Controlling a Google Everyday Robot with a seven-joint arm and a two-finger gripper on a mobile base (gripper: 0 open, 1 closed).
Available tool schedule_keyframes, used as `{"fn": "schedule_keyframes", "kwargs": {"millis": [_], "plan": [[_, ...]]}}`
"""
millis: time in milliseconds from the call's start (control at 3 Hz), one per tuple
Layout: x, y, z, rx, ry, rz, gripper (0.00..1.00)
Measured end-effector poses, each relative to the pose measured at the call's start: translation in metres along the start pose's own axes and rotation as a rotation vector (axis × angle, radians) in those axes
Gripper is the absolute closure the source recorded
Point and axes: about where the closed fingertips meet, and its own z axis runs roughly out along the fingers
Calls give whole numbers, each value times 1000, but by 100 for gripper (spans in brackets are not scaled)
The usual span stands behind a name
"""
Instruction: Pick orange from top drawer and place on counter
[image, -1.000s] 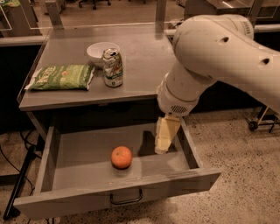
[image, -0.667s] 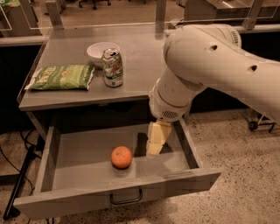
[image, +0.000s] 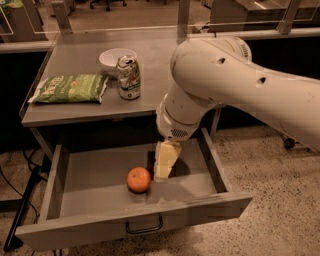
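The orange (image: 139, 179) lies on the floor of the open top drawer (image: 95, 183), near its middle and toward the front panel with the dark pull handle (image: 144, 226). My gripper (image: 162, 171) hangs from the big white arm (image: 225, 85) down inside the drawer, just right of the orange and very close to it. The counter (image: 155, 65) is the grey tabletop above the drawer.
On the counter stand a white bowl (image: 116, 59), a drink can (image: 128, 77) and a green snack bag (image: 70, 89). The arm's bulk hangs over the counter's right part. Speckled floor lies to the right; dark cables run at the lower left.
The arm has swung left and the gripper has moved left inside the drawer, from well right of the orange to right beside it. The orange has not moved.
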Motion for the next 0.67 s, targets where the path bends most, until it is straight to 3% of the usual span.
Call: {"fn": "schedule_keyframes", "kwargs": {"millis": [667], "plan": [[-26,-2,71,-47,-34,10,0]]}}
